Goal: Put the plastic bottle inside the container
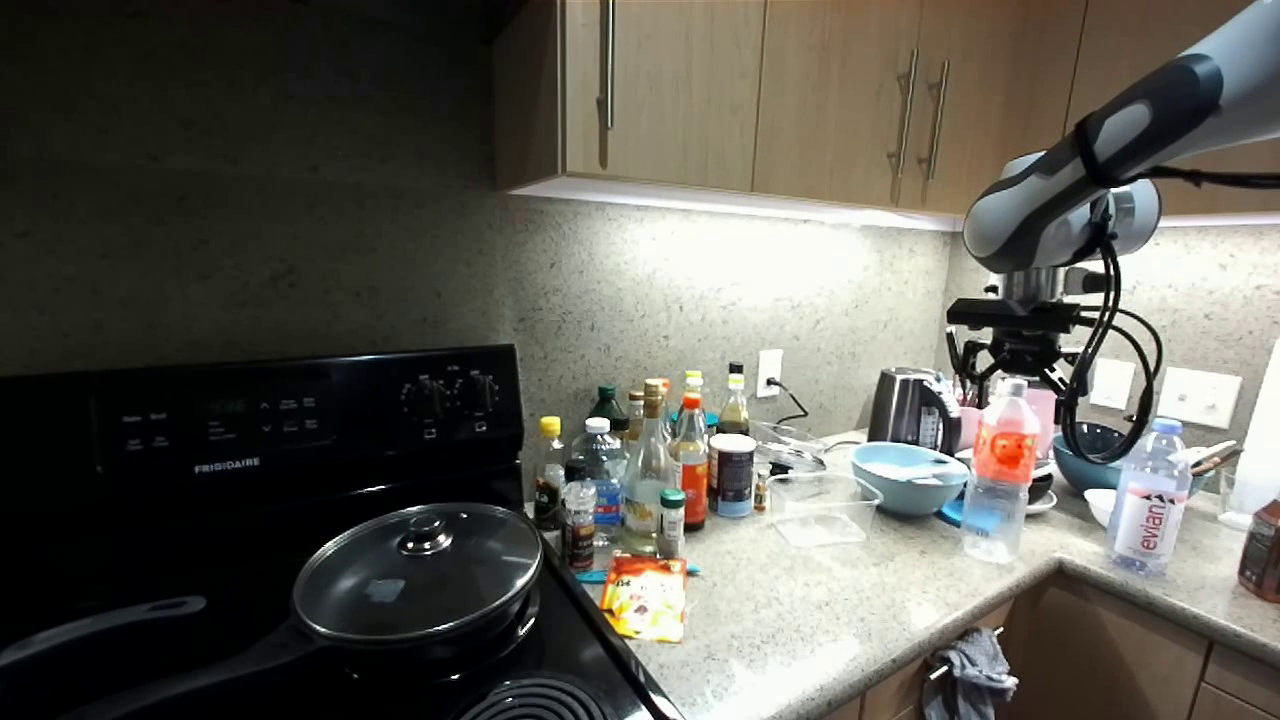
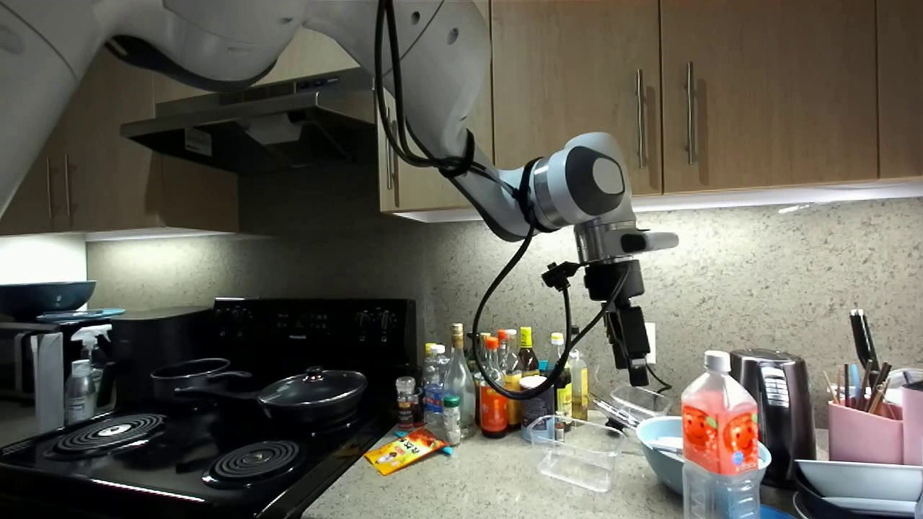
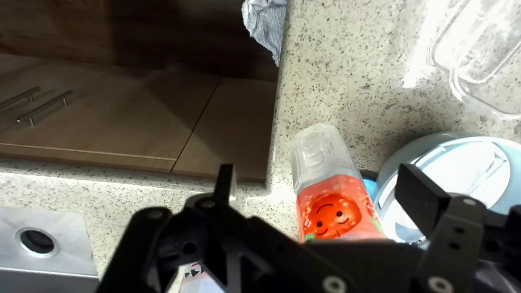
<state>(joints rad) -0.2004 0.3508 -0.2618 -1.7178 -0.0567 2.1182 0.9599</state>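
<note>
Nearest the wrist camera, the gripper (image 3: 319, 181) hangs, fingers parted, gripping nothing; beyond it the plastic bottle (image 3: 336, 207) stands upright on the counter (image 1: 770, 610) beside the light blue bowl (image 1: 900, 492). Probably empty, it should be light, slick and easily dented; the stiffer neck (image 2: 718, 382) looks the surest hold.

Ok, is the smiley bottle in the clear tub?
No, in an exterior view the bottle stands on the counter, apart from the tub.

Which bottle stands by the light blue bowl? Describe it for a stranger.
On the speckled counter, find the light blue bowl by the kettle. Beside it stands the plastic bottle, set apart from the Evian bottle by its red smiling-face label.
</note>
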